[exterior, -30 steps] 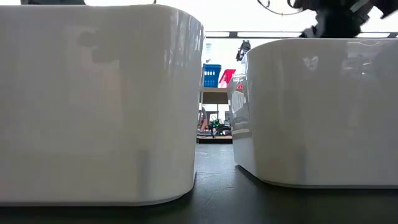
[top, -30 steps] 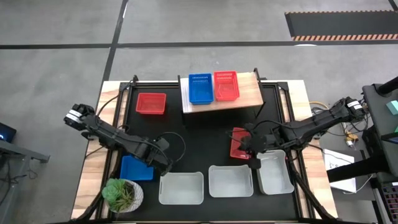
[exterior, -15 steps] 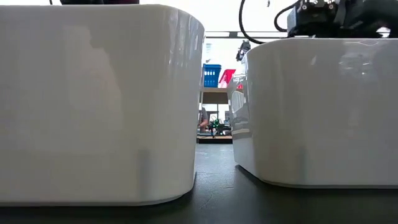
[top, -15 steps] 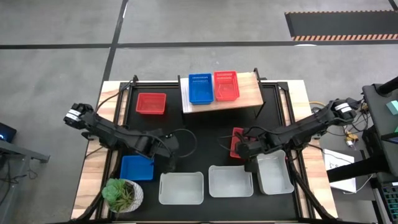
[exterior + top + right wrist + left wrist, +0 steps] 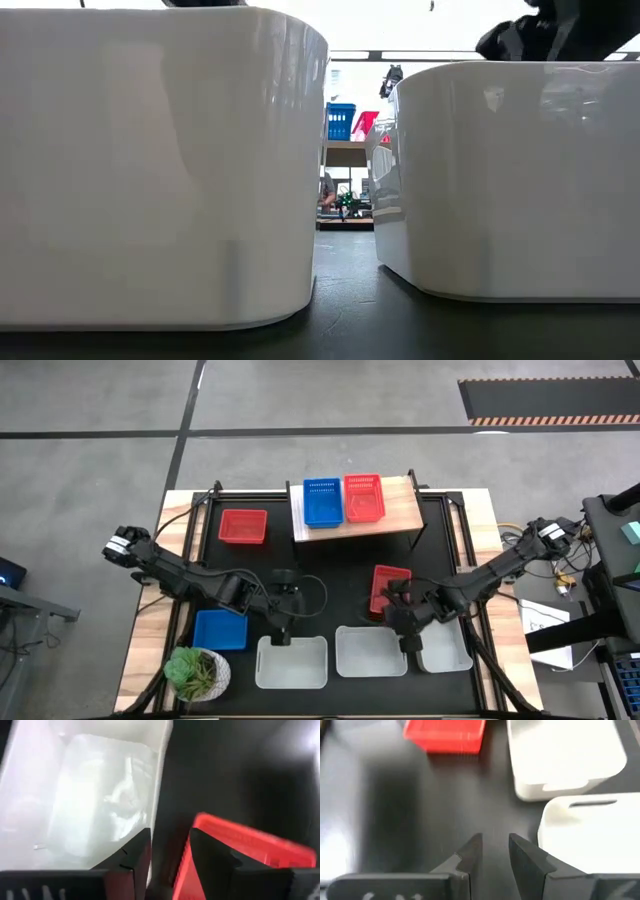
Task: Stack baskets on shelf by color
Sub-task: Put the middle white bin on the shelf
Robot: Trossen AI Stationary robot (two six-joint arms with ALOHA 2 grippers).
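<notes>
The light-wood shelf (image 5: 400, 510) holds one blue basket (image 5: 322, 502) and one red basket (image 5: 364, 497), side by side. On the black table stand a red basket (image 5: 243, 526) at the far left, a red basket (image 5: 390, 588) right of centre, a blue basket (image 5: 220, 628) at the near left, and three white baskets (image 5: 291, 662) (image 5: 370, 650) (image 5: 445, 648) along the near edge. My left gripper (image 5: 283, 632) (image 5: 495, 842) hovers just beyond the left white basket (image 5: 592, 825), narrowly open and empty. My right gripper (image 5: 405, 632) (image 5: 170, 850) is between the middle white basket (image 5: 90, 795) and the red basket (image 5: 240, 855), narrowly open and empty.
A potted green plant (image 5: 195, 672) stands at the table's near left corner. Bare black table lies between the shelf and the white baskets (image 5: 320, 580). In the low view two white baskets (image 5: 160, 170) (image 5: 510, 180) fill the front, with the shelf's baskets (image 5: 340, 120) seen between them.
My left gripper has moved toward the table's right, from beside the blue basket to the far edge of the left white basket. My right gripper has moved from over the red basket toward the near edge. No basket has moved.
</notes>
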